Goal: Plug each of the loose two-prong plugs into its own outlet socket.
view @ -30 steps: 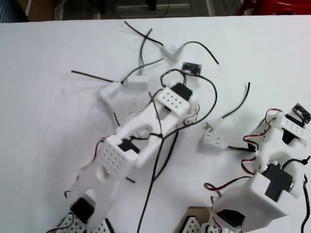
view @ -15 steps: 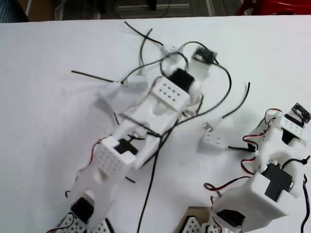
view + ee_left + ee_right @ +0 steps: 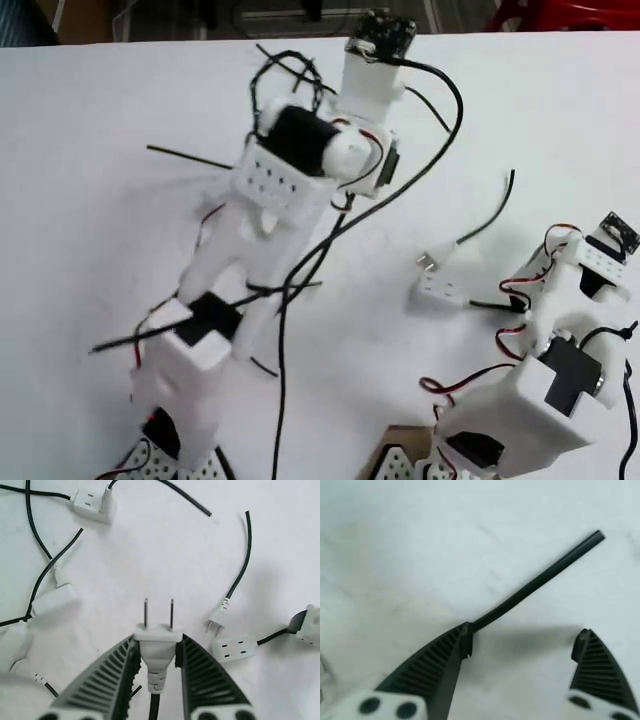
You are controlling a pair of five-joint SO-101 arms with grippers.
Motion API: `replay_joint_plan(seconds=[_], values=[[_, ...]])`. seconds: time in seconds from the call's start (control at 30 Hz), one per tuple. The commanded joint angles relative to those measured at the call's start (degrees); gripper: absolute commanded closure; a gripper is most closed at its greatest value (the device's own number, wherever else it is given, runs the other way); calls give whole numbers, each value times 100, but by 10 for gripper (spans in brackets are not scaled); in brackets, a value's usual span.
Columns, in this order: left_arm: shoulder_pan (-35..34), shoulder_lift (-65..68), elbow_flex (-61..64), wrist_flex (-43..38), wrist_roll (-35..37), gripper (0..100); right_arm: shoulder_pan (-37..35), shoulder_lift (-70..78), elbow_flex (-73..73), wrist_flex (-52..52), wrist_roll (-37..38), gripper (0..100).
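We have the left gripper [image 3: 157, 641] clenched on a white two-prong plug [image 3: 157, 630]. Its fingers [image 3: 117, 665] press both sides of the body, the prongs point away from the wrist, and the plug's cord runs back between the fingers.

Ahead of the prongs the table [image 3: 150, 555] lies bare as far as a second socket [image 3: 89, 502], which has a cord leaving it. Off to one side a white block [image 3: 50, 600] sits on its own cord (we cannot tell which face carries slots).

In the high view the left arm [image 3: 265, 190] stretches across the table [image 3: 90, 110], with its wrist at the far edge. The right arm [image 3: 545, 395] is folded at the near right corner.

Between the two arms a loose plug [image 3: 428, 262] lies just beside an outlet socket [image 3: 443, 291], with its prongs outside the slots. The left wrist view shows the same pair apart, loose plug [image 3: 218, 616] beside outlet socket [image 3: 235, 648]. The thin cord [image 3: 490, 212] from that plug curves towards the far right, and there is open white surface on either side of it.

The right gripper [image 3: 525, 634] is released, its fingers [image 3: 440, 665] spread wide just over the table. A black cord [image 3: 535, 582] runs from behind one fingertip out to a cut end, with bare table all round it. We cannot tell which plug that cord belongs to.
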Motion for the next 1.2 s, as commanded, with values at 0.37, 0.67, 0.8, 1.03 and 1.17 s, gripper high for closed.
replay_joint_plan(seconds=[0.37,0.67,0.8,1.03,1.17], values=[[673,-1675,79,185,-62,979,-84,48,0,-145,18,672],[664,-3732,1442,-79,-62,979,-145,48,0,-145,18,672],[523,-4954,2822,-844,-62,978,-145,48,0,-145,18,672],[4,-7486,6945,-3930,-53,978,-171,48,0,-145,18,672],[-48,-8875,8985,-5785,-53,977,-171,48,0,-145,18,672]])
